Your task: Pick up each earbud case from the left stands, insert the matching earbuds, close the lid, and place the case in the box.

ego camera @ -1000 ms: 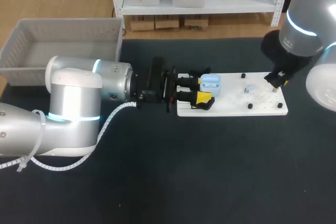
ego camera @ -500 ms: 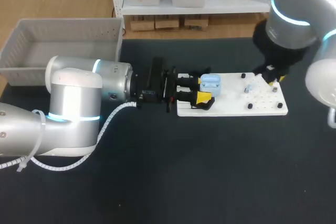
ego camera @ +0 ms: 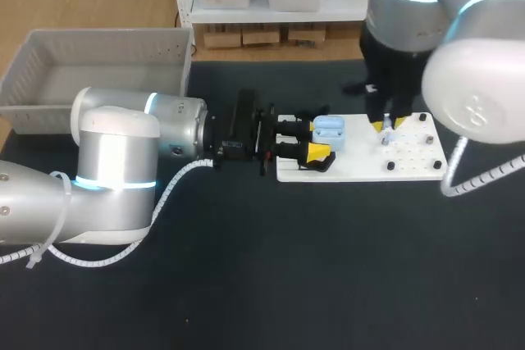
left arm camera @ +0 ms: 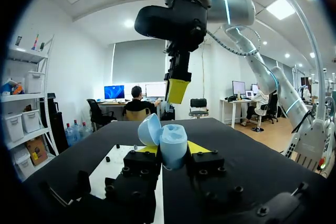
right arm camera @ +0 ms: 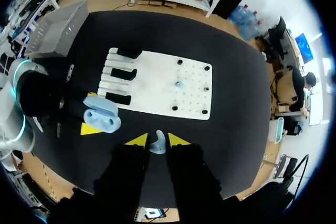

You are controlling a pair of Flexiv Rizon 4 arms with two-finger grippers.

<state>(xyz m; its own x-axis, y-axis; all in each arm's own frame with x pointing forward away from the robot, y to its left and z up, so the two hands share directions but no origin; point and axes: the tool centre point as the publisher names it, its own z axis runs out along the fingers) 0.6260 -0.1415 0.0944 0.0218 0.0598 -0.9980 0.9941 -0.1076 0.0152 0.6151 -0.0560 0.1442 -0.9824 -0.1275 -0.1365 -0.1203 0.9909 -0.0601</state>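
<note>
Partly hidden, the case (left arm camera: 168, 139) is pinched by the left gripper (left arm camera: 173, 151); right gripper (right arm camera: 157, 140) pinches 1 earbud (right arm camera: 157, 146).

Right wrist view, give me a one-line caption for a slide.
Right claw holds a pale blue earbud above the white board, open earbud case at its edge.

Head cam: high, behind robot, looking down on whole table (ego camera: 246, 268), rather far. L wrist cam: low, near table level, facing flat across it, very close to earbud case (left arm camera: 170, 145). R wrist cam: high up, facing straight down on white board (right arm camera: 152, 85). Shared by all 3: case & board.
</note>
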